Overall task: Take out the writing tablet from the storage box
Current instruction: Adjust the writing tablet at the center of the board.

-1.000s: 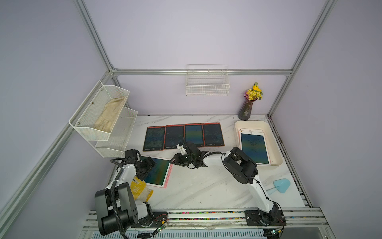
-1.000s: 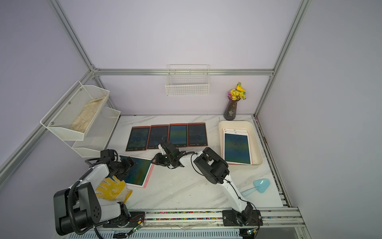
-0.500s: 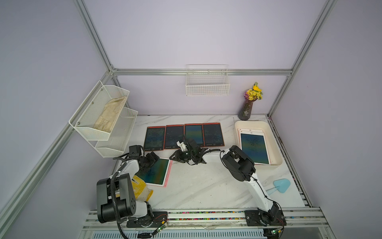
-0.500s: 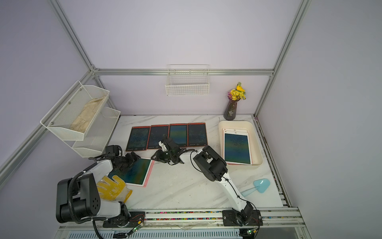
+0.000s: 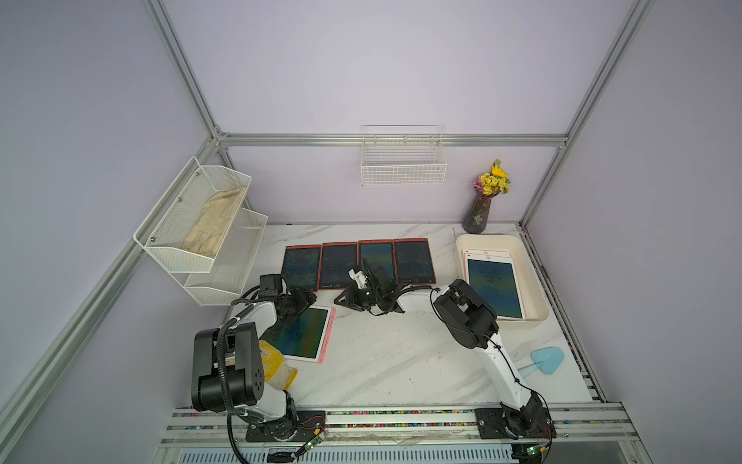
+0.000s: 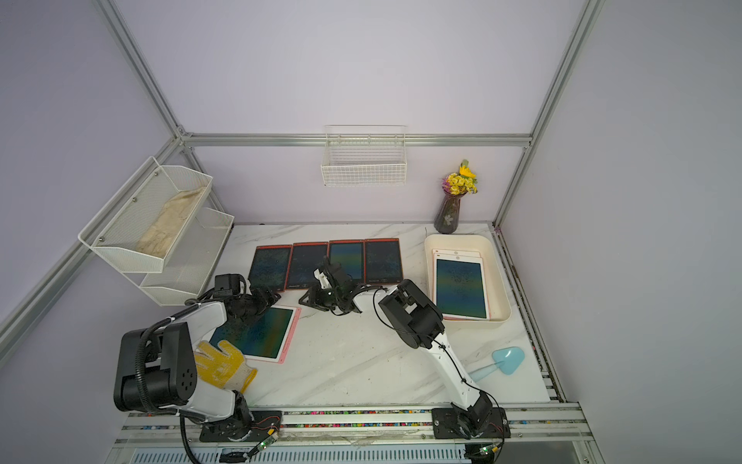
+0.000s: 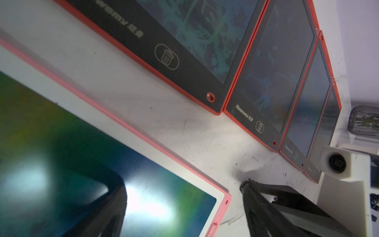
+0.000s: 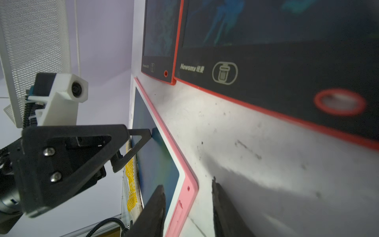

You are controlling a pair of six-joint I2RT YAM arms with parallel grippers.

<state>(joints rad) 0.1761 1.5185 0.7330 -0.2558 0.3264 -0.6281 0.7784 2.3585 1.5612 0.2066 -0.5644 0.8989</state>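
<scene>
Left arm (image 5: 261, 317) has stretched rearward, fingers (image 7: 266, 207) spread.

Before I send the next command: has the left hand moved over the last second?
Yes. The left hand has moved back toward the row of red-framed black tablets, away from the yellow knitted glove.

The table (image 5: 401, 361) is white marble with grey veins. At its two o'clock a cream-white storage box (image 5: 492, 241) holds a white-framed writing tablet (image 5: 494, 287) with a blue-to-green screen, and at twelve lie four red-rimmed black tablets (image 5: 339, 265). At eight, a pink-edged white tablet (image 5: 301, 333) shimmers green-blue beside a yellow glove (image 5: 281, 367).
</scene>
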